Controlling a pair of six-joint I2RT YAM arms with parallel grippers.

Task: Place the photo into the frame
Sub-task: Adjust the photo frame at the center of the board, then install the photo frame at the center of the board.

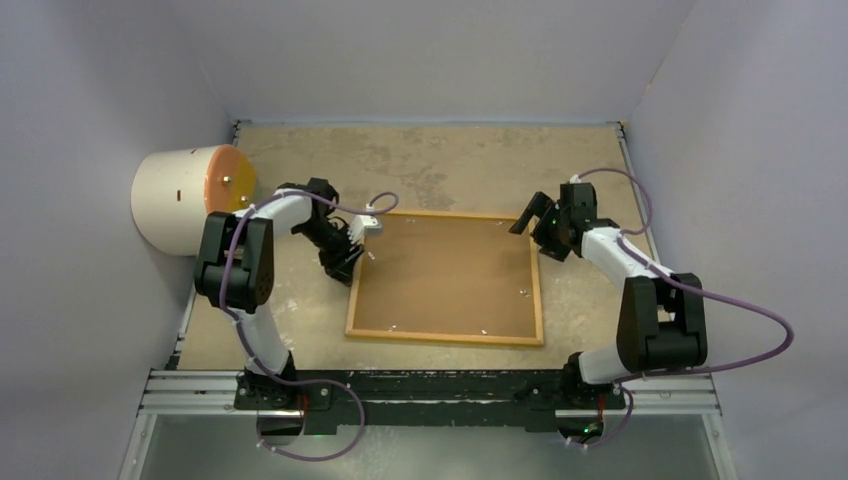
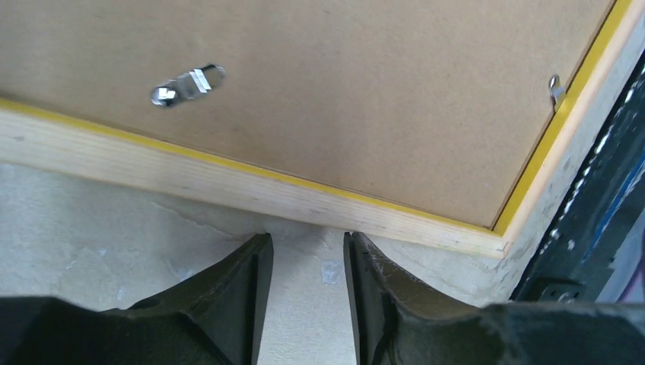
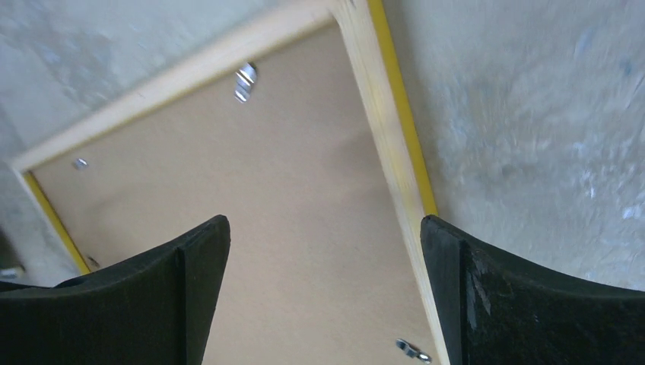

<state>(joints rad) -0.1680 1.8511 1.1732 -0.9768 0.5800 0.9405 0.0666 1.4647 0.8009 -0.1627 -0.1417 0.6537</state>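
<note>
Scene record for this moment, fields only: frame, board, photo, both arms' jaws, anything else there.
frame: large thin rectangular light-wood frame with a yellow edge, flat on the table, back up
backing: plain brown board seated inside the frame
clips: small metal tabs at the board's edge
photo: not visible in any view
left arm: jaws part open, empty, just outside the frame's left rail
right arm: jaws wide open, empty, above the frame's far right corner
other: white cylinder with orange end, far left
</note>
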